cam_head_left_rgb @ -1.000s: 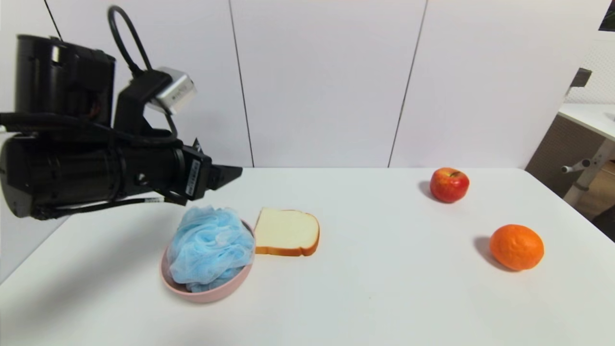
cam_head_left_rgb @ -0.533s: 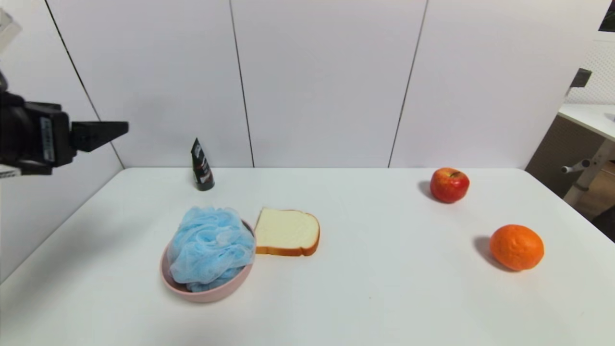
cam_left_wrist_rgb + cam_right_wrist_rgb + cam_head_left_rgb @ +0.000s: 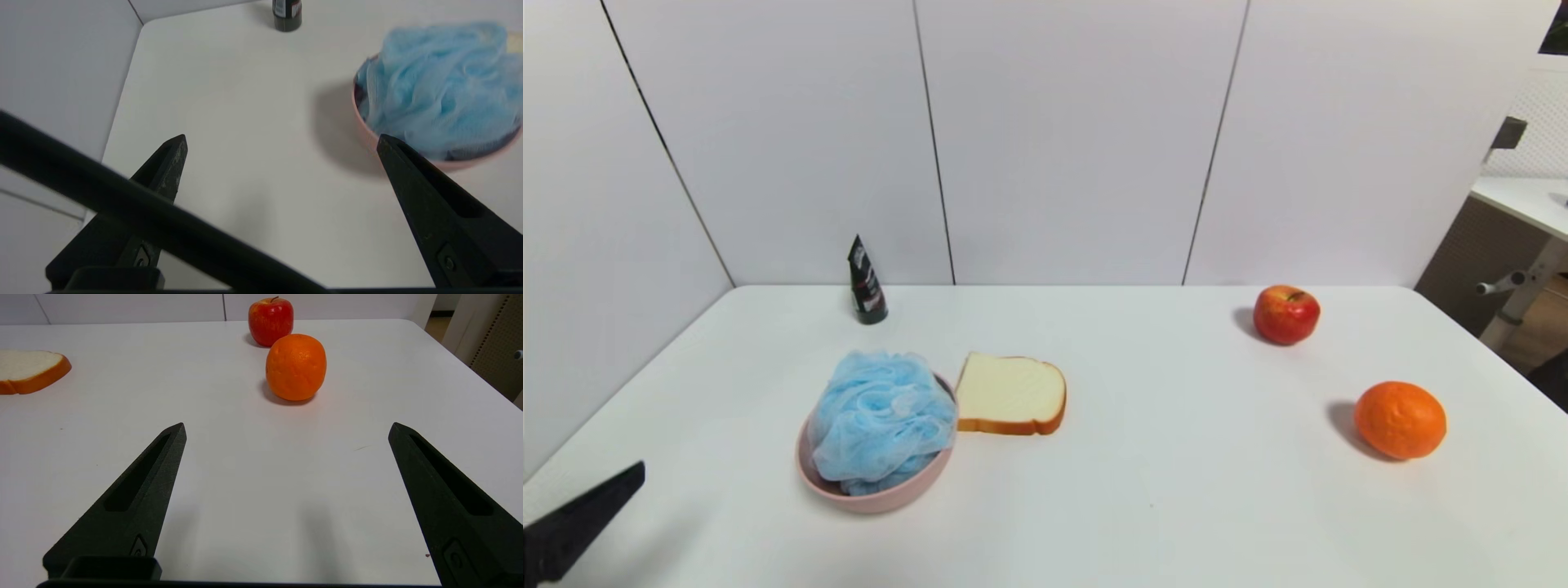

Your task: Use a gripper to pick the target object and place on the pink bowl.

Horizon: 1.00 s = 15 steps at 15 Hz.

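With the blue bath puff [image 3: 880, 420] already resting in the pink bowl [image 3: 870, 496] on the white tabletop [image 3: 1176, 490], the placing step looks done. The left gripper [image 3: 282, 141] hangs empty, fingers spread wide, near the bowl; the right gripper [image 3: 286, 426] sits parked and spread, so I judge only backing clear remains.

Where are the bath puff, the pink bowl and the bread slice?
bath puff [image 3: 882, 420]: head view, middle of the blue netting.
pink bowl [image 3: 874, 500]: head view, front of the outer wall, below the puff.
bread slice [image 3: 1010, 390]: head view, white top face.
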Each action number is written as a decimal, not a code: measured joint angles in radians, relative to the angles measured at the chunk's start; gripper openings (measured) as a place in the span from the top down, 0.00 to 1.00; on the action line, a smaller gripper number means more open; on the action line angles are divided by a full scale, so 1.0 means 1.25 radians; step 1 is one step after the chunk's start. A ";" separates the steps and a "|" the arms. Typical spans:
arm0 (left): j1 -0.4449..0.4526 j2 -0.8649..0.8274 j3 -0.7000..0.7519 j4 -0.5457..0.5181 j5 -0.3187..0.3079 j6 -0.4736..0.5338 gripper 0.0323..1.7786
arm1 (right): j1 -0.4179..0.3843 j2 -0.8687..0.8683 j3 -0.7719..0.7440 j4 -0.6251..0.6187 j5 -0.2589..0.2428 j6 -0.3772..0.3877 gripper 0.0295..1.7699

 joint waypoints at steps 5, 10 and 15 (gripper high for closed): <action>0.008 -0.258 0.268 -0.044 -0.038 -0.021 0.05 | 0.000 0.000 0.000 0.000 0.000 -0.001 0.03; 0.021 -0.444 0.370 -0.059 -0.022 -0.081 0.05 | 0.000 0.000 0.000 0.000 0.000 0.000 0.03; 0.021 -0.528 0.377 -0.024 -0.018 -0.098 0.05 | 0.000 0.000 0.000 0.000 0.000 -0.001 0.03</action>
